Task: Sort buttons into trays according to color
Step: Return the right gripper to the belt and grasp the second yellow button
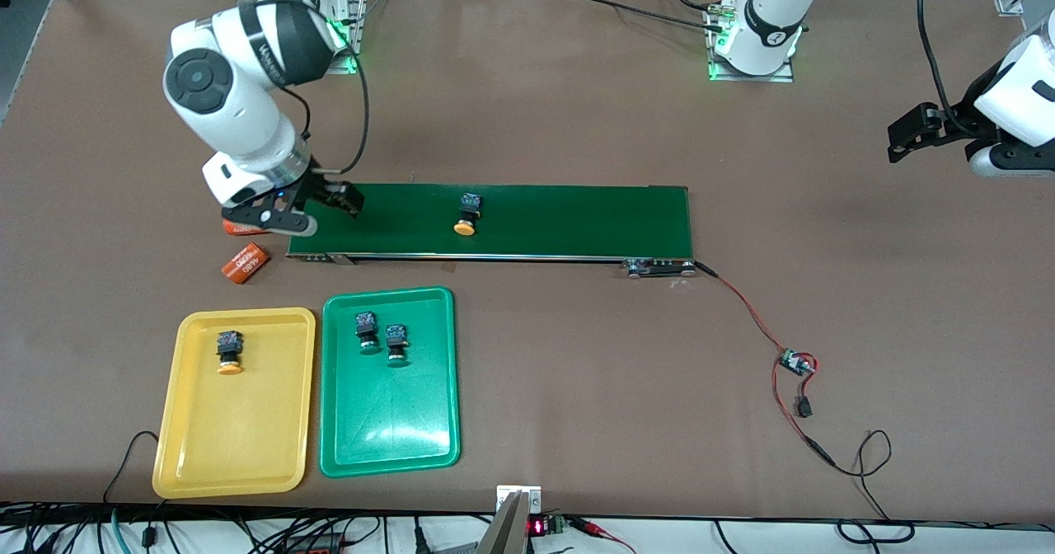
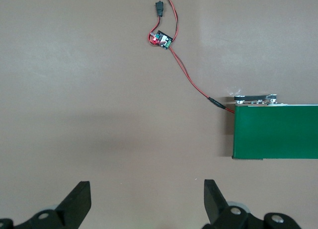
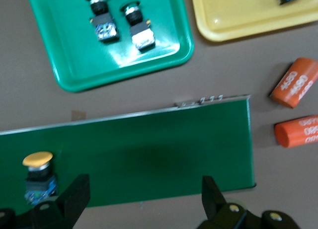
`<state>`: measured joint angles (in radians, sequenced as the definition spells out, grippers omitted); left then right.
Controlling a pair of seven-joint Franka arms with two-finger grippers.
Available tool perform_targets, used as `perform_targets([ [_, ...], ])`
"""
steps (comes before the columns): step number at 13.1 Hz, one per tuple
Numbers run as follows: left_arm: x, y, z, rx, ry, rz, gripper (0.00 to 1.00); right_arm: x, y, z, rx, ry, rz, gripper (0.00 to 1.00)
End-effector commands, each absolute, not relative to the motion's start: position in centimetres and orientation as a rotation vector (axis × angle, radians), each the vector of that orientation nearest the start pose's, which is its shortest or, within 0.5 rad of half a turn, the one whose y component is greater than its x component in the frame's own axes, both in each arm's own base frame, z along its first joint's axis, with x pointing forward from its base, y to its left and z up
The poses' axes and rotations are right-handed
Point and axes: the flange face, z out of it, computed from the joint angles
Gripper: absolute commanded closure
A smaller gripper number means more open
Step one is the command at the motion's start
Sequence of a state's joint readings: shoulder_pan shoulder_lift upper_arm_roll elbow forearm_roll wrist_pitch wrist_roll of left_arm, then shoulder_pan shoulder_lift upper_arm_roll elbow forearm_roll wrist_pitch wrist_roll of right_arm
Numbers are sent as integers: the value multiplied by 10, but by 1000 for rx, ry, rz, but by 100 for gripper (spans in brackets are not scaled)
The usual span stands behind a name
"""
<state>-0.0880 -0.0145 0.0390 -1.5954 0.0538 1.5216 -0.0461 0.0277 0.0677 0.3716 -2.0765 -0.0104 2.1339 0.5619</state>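
Sorting stands at three of four by my count: the yellow tray (image 1: pixel 235 422) holds one orange-yellow button (image 1: pixel 229 351), lying on its side in the end of the tray farther from the front camera, and the green tray (image 1: pixel 389 406), just beside it toward the left arm's end of the table, holds two green buttons (image 1: pixel 367 331) (image 1: pixel 396 344), side by side, close but apart, also in the farther end. What remains is the second orange-yellow button (image 1: pixel 467 213), which lies on the dark green belt (image 1: pixel 577 221), on its side, cap pointing toward the front camera; judged from colour, it belongs in the yellow tray. The right gripper (image 1: pixel 317 208) hangs over the belt's end toward the right arm's side, fingers spread wide and empty; in the right wrist view the button (image 3: pixel 39 177) sits just beside one finger (image 3: pixel 69 196), not between the two, so the gripper must shift along the belt toward the left arm's end before it can close on the body. Two orange cylinders with white numerals (image 1: pixel 245 262) lie on the table just off that belt end, under and near the right gripper; they are not part of the sort. The left gripper (image 1: pixel 905 138) waits over bare table well toward its own end, fingers open, holding nothing; its wrist view shows only the belt's other end (image 2: pixel 276 132) and a small circuit board (image 2: pixel 161 39) on red wire.
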Motion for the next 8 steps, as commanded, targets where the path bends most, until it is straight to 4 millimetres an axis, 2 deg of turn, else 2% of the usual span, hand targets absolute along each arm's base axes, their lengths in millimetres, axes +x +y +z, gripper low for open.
perform_targets([
  [1,539,-19,623,-3071,39,88,0,485,237,387,-3116,306,63,0],
  [4,540,-19,624,-3072,39,86,0,469,261,379,-3112,280,48,0],
  [8,539,-20,623,-3073,39,88,0,455,271,353,-3079,323,-6,0],
])
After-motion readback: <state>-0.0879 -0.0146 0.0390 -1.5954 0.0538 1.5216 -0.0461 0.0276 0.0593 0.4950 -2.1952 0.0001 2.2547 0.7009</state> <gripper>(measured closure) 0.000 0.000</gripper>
